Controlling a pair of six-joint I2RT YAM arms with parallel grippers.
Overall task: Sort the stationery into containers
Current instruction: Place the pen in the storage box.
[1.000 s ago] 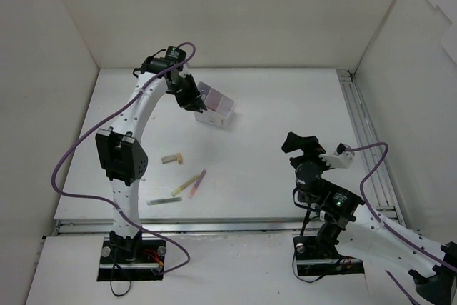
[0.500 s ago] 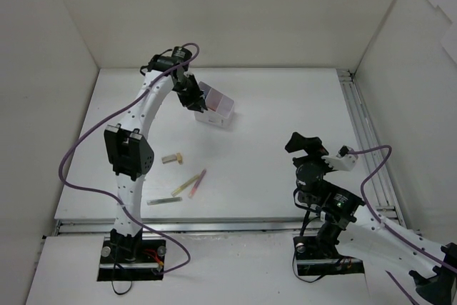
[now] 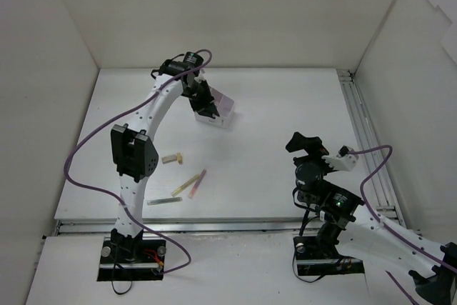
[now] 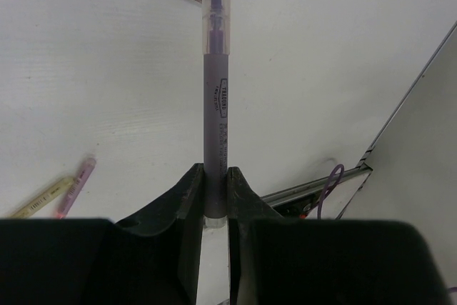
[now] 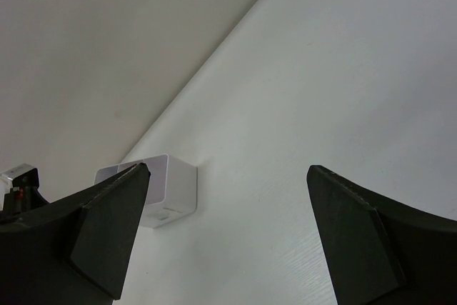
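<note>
The grey pen [image 4: 216,112] is pinched between the fingers of the left gripper [image 4: 216,176]. The jaws are closed tight on its lower barrel, and the pen points straight out ahead of them. Its clear capped end reaches the compartment box [image 3: 224,108] right in front of the gripper — whether the tip is over a compartment or only at the rim cannot be told. From above, the gripper hangs at the box's left side and hides part of it.

The other stationery lies on the table [image 3: 285,105] behind that gripper, back toward the arm bases and well apart from the box:
- **Tan block** [image 3: 171,158]: this is the piece nearest the gripper.
- **Pink stick** [image 3: 198,181] and **yellow-green stick** [image 3: 184,189]: they lie further back, close beside each other at a slant. In the left wrist view they show low and to the left of the fingers.
- **Dull greenish stick** [image 3: 163,201]: it lies furthest back, near the table's front edge.

The right gripper [image 5: 228,226] has its jaws spread wide with nothing between them — only bare table ahead. The box sits far in front of it, toward its left finger, and none of the loose pieces is near it.
</note>
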